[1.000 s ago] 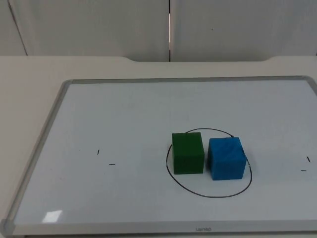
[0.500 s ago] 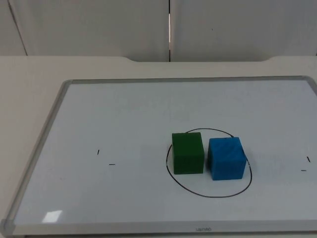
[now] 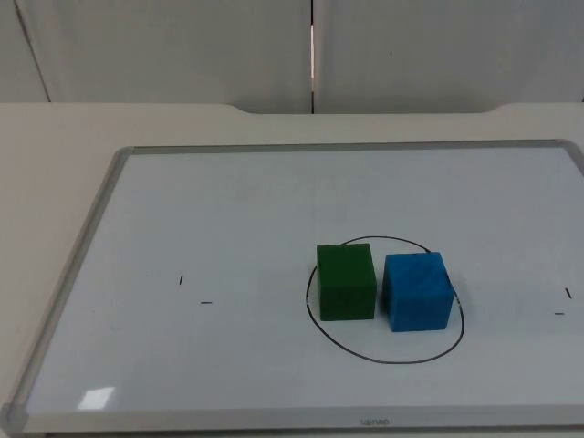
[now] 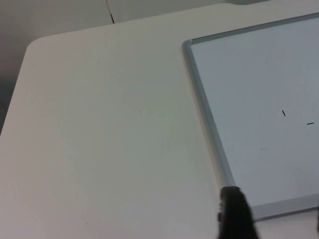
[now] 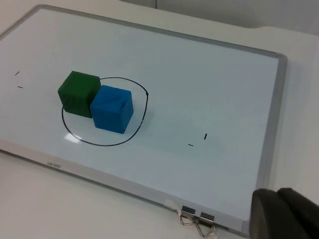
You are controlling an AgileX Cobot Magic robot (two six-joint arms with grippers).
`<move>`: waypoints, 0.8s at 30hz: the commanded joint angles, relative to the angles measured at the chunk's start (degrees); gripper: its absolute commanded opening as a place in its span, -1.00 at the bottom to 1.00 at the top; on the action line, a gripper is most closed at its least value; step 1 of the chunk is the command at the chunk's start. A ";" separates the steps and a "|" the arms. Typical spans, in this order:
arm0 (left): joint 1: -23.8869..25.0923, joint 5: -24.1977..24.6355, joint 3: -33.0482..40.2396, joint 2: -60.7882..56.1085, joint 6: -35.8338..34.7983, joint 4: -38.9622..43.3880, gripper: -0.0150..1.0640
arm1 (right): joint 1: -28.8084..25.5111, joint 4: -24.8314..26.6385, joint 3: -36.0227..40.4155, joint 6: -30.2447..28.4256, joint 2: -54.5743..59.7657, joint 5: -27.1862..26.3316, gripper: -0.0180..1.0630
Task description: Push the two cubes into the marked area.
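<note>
The 2 cubes sit side by side on the whiteboard [image 3: 228,210], inside the marked area, a hand-drawn black circle [image 3: 384,358]. The green cube [image 3: 346,281] stands at the circle's 9 o'clock side, its left edge right at the line. The blue cube [image 3: 417,291] stands at the 3 o'clock side, touching or all but touching the green one, its right edge at the line. In the right wrist view the same pair appears, green cube [image 5: 78,93] and blue cube [image 5: 112,109], within the circle [image 5: 102,144].

The left gripper [image 4: 279,219] waits above the table [image 4: 99,139] beside the whiteboard's corner, 1 dark fingertip [image 4: 235,214] over the frame; its fingers are partly open, and one cannot tell whether they are moving. The right gripper [image 5: 281,214] waits near the opposite corner by a binder clip [image 5: 198,219]; its fingers are shut.
</note>
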 commanded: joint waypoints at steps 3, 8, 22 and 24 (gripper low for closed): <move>-0.37 -0.68 0.36 -0.26 0.22 0.27 0.53 | -0.18 0.07 0.00 -0.46 -0.20 -0.30 -0.72; -0.37 -0.68 0.36 -0.26 0.22 0.16 0.98 | -0.18 0.07 0.00 -0.67 -0.20 -0.30 0.21; -0.37 -0.68 0.36 -0.26 1.06 -0.91 0.98 | -0.32 -0.07 0.00 -0.50 -0.20 -0.42 0.98; -0.37 -0.68 0.36 -0.26 1.41 -0.91 0.98 | -0.32 -0.07 0.00 -0.50 -0.20 -0.42 0.98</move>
